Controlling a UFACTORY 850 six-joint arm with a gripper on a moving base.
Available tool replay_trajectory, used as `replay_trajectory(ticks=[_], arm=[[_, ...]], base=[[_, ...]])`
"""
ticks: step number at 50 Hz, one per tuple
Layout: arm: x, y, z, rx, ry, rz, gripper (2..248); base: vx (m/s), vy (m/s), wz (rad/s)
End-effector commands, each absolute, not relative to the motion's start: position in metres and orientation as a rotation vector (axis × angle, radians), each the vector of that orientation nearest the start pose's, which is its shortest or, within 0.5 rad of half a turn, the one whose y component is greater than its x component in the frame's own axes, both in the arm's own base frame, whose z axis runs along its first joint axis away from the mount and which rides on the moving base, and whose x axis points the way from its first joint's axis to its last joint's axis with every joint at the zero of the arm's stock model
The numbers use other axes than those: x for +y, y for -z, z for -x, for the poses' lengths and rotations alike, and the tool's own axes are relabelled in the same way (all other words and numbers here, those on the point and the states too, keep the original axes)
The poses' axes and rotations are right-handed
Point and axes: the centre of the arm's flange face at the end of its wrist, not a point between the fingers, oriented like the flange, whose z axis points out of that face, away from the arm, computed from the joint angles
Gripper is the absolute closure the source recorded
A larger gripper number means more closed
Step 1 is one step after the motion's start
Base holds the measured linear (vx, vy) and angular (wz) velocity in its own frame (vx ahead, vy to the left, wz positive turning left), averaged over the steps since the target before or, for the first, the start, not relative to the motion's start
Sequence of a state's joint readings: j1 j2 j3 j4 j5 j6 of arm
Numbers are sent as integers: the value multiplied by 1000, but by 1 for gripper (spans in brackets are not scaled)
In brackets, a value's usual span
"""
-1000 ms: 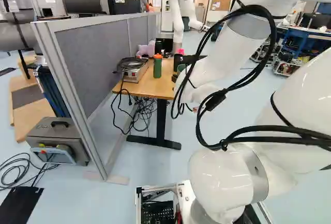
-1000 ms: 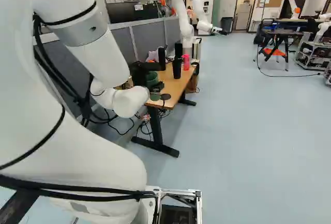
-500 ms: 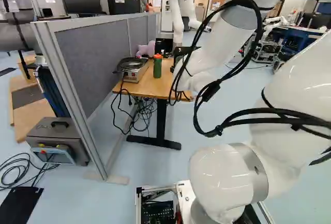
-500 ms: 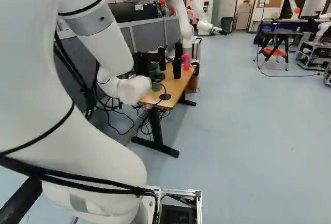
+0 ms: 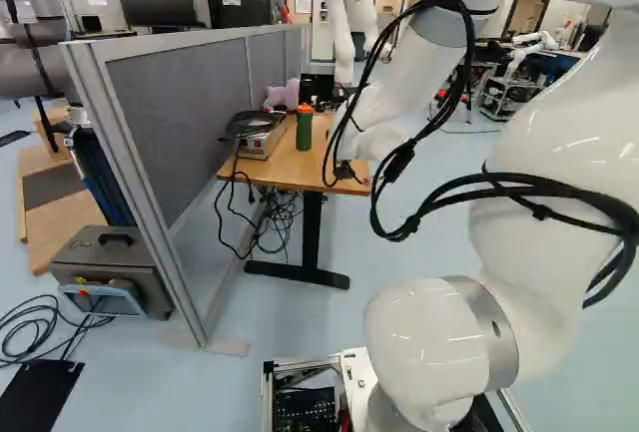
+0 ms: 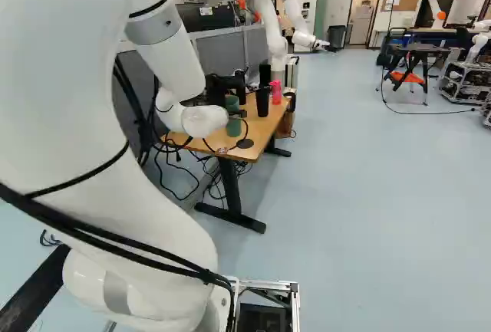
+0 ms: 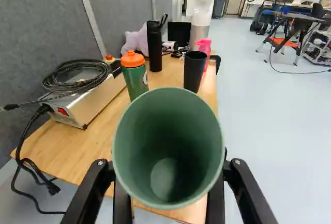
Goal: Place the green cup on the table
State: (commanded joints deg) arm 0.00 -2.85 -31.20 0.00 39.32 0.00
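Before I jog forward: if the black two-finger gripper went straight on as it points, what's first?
Probably the light wooden tabletop, met by the green cup between the fingers of the gripper. The cup hides the spot, so depth is unclear. The black tumbler stands farther on.

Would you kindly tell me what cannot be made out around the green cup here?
- Wrist view: underside of the green cup and any gap to the table, hidden by its walls.
- Wrist view: where the gripper touches, behind the cup.
- Left base view: the cup, behind the arm.
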Motion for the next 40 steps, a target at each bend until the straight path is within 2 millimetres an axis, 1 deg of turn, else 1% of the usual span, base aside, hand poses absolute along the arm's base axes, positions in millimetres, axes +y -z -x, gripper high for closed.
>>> replay_trajectory(ticks=[14, 26, 40], arm=[[0, -410, -466, 0, 1714, 2633, 124], [1, -397, -492, -2, 1689, 2648, 124], [6, -379, -523, -16, 1662, 2658, 124]], base=[[0, 0, 0], [0, 0, 0], [0, 0, 0]])
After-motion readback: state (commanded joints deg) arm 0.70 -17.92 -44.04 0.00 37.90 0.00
